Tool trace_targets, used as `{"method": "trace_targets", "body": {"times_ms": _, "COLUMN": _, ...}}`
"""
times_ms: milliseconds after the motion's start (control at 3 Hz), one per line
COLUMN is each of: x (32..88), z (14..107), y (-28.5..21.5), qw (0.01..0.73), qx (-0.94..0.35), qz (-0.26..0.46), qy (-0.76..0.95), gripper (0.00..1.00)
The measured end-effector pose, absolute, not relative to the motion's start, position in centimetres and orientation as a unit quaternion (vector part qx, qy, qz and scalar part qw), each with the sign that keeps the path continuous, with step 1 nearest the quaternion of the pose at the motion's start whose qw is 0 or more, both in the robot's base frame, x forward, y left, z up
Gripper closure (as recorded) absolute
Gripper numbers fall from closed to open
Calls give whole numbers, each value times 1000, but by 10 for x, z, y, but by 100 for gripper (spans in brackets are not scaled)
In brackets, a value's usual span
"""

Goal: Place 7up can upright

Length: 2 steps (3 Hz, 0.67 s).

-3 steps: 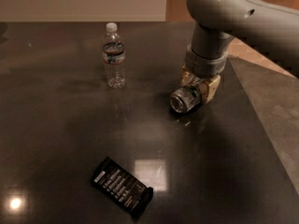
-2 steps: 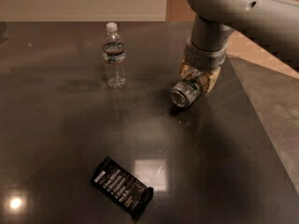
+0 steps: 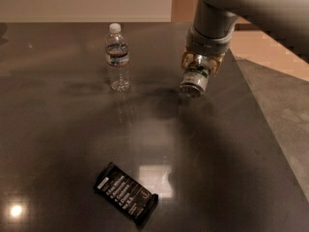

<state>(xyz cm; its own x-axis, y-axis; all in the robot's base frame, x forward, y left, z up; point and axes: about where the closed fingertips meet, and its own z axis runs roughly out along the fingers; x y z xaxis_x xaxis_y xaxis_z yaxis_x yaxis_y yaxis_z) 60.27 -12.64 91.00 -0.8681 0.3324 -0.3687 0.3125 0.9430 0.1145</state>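
In the upper right of the frame the tool hangs from the thick grey arm, which comes in from the top right corner. It is clenched on the 7up can; the tan fingers press against either side of the can's upper part. The can is tilted, not upright: its round silver end points down and a little toward the lower left, and a strip of green and white label shows just below the fingers. It appears to be held clear of the dark bench, with a soft shadow on the surface below and to its left. A clear water bottle with a white cap stands upright on the bench in the upper middle of the frame, well apart from the can and to its left. A black packet with white printing lies flat near the bottom centre, set at an angle, beside a bright patch of reflected light. The bench's right edge runs diagonally down the right side, with grey floor beyond it.
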Motion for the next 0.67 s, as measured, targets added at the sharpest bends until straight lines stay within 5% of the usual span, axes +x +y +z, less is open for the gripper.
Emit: {"method": "trace_targets", "body": {"times_ms": 667, "x": 611, "z": 939, "y": -114, "qw": 281, "qx": -4, "qz": 59, "qy": 958, "gripper": 100}}
